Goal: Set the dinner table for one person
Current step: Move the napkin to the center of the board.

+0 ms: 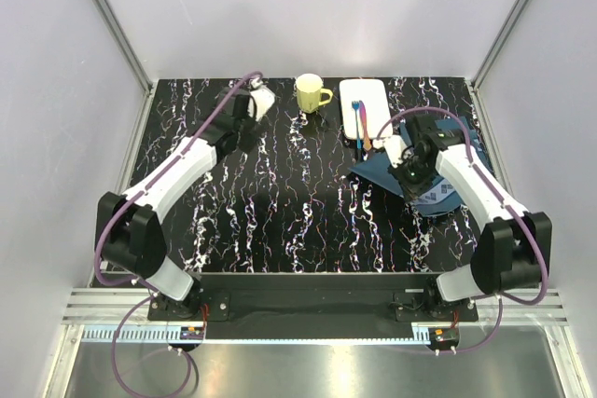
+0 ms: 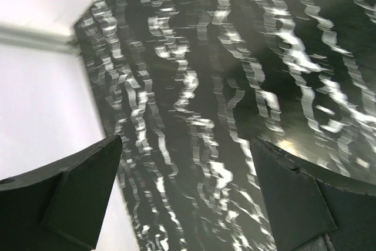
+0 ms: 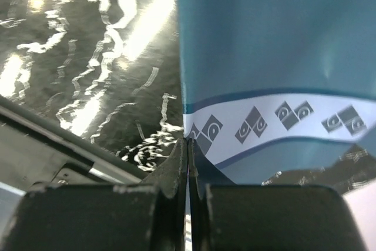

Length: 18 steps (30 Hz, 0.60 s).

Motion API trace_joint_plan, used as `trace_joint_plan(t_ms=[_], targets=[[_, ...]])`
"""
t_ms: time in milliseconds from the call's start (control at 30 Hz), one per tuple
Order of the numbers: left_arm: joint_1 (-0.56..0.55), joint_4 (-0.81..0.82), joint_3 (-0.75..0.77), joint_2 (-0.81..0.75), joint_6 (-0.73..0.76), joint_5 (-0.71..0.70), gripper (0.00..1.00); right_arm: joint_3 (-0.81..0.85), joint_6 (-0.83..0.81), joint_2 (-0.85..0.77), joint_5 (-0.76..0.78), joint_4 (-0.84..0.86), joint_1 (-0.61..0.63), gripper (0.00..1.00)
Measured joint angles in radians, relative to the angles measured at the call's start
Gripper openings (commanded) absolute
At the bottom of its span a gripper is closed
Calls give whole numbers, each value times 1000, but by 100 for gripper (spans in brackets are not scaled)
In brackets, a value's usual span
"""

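Pinching the placemat (image 3: 270, 39) by its patterned border with my right tool (image 3: 188, 145): fingers pressed together on the cloth edge, nothing else in them. The mat is lying rumpled, one side lifted, at the right of the worktop (image 1: 308, 221), the black veined surface carrying everything. My left tool (image 2: 185, 174) is hanging spread wide over the far left part, gripping nothing, near the yellow mug (image 1: 311, 92). The white plate (image 1: 359, 98) is sitting at the far edge, right of the mug. Two utensils (image 1: 364, 132) are lying across its near end, too small to tell which kind. I'm reading this as the mat-placing step, early in the job. Next move, I'm thinking: drag the mat to the near middle, flatten it, let go. The cloth is looking floppy, so I'm watching for folds and for a snag on the utensils.
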Motion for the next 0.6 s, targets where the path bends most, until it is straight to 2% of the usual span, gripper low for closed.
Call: trace_joint_plan(t_ms=[233,400,600], targets=[[-120,-122,31,27,-25,172,99,19,-27,66,-77,-17,37,0],[-150,-165,99,109,-85,312,99,20,-3,77,-102,-10,90,0],[-148,-196,189,258,-256,312,99,37,22,92,-103,-9,113,0]])
